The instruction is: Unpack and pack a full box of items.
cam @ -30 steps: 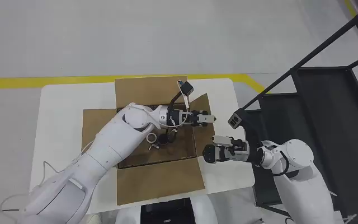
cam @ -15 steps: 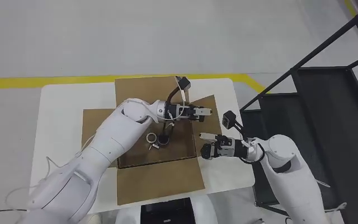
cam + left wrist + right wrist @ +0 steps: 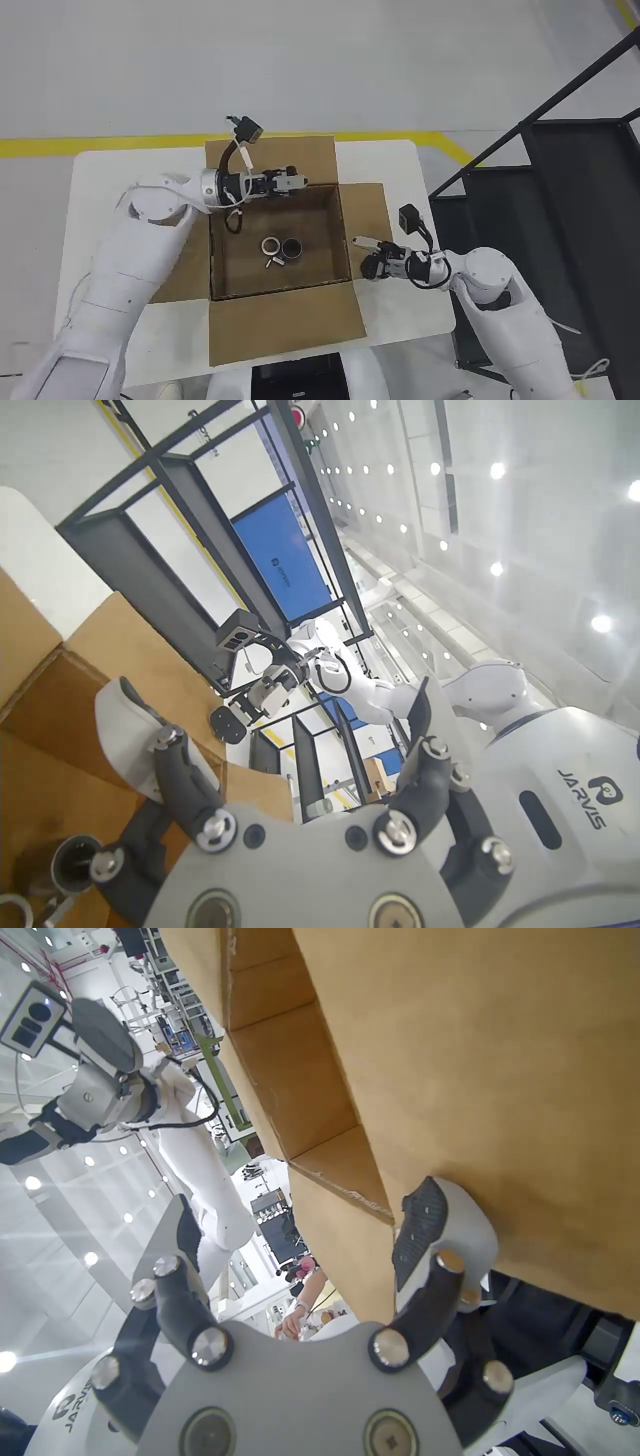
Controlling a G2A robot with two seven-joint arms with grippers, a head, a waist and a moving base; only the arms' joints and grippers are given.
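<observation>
1. A cardboard box (image 3: pixel 285 322) sits on the white table (image 3: pixel 110 200) with all four flaps folded outward and its top open.
2. Three things lie close together on the box floor, about the middle: a pale ring (image 3: pixel 271 244), a dark cylinder (image 3: pixel 291 247) just beside it, and a small metal piece (image 3: pixel 272 264) on their near side. The rest of the floor is bare cardboard.
3. From the left wrist, the dark cylinder (image 3: pixel 75 862) stands open end up, with the pale ring (image 3: pixel 15 910) next to it.
4. The left gripper (image 3: pixel 297 182) hovers over the far rim of the box. Its fingers (image 3: pixel 125 720) are spread wide and hold nothing.
5. The right gripper (image 3: pixel 366 256) is at the near end of the right-hand flap (image 3: pixel 362 210). Its jaws are wide apart, the flap's edge lies between them, and one ribbed pad (image 3: pixel 422 1223) rests against the cardboard without clamping it.
</observation>
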